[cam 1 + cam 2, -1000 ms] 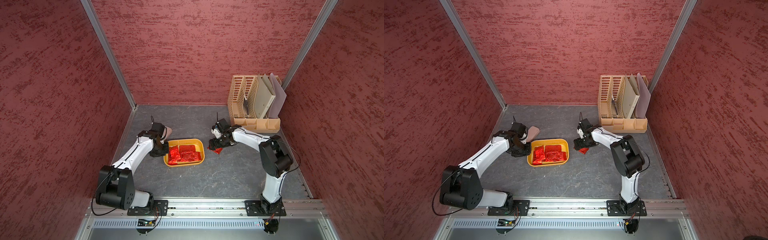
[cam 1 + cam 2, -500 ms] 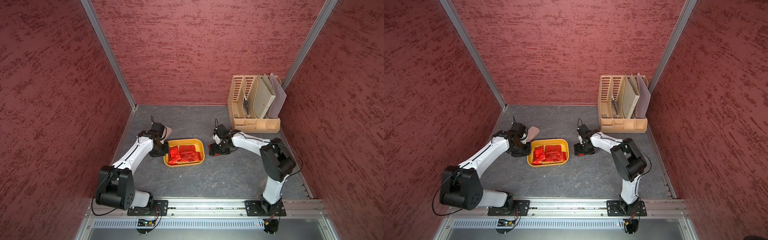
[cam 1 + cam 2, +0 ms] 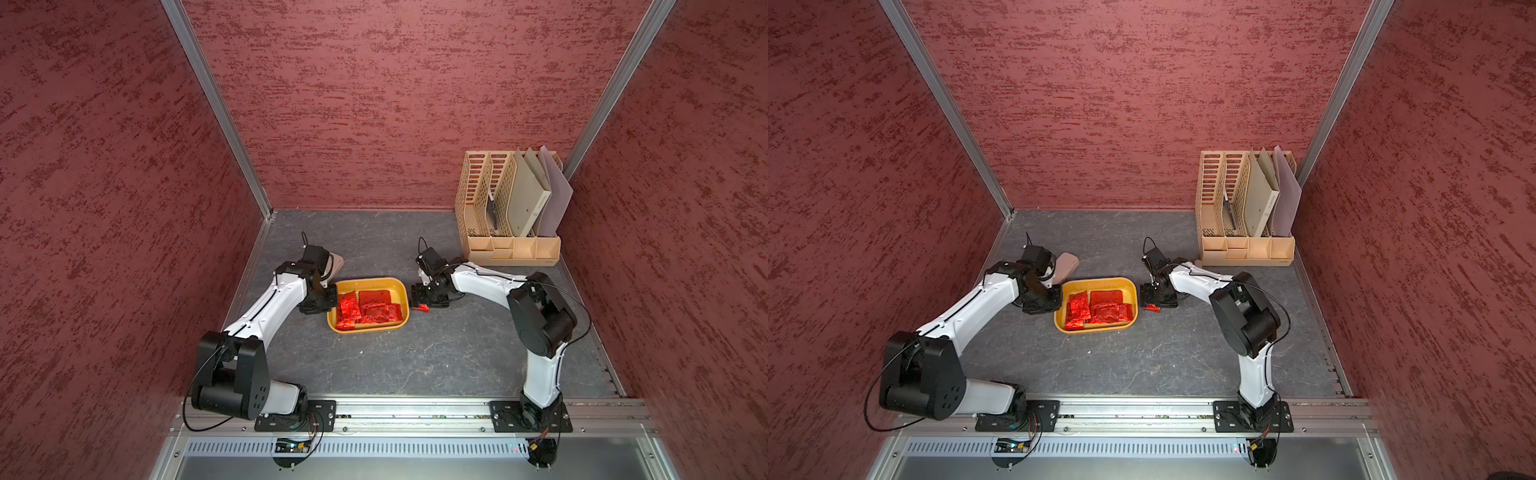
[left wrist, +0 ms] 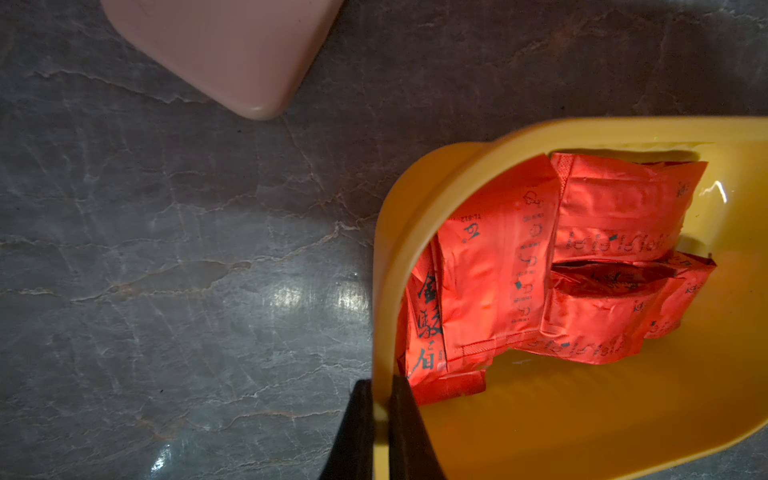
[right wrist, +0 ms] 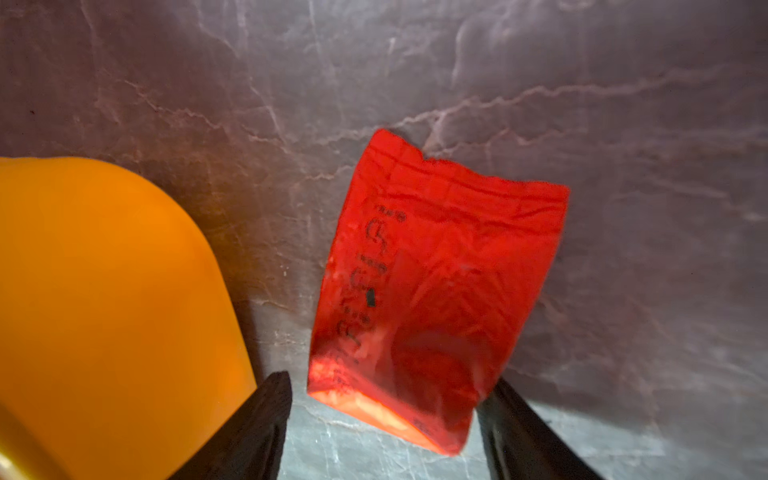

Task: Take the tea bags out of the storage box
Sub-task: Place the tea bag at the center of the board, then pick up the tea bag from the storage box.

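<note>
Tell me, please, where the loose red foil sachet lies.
In both top views, the sachet lies on the tabletop right of the mustard-yellow plastic tray, under the right gripper.

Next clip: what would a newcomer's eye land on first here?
First, the shiny red tea bags in the yellow storage box at the middle of the table. One tea bag lies outside beside it, between the fingers of the open right gripper, while the left gripper pinches the box's rim.

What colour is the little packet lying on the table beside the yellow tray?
The packet is shiny red with dark print, clearest in the right wrist view.
</note>
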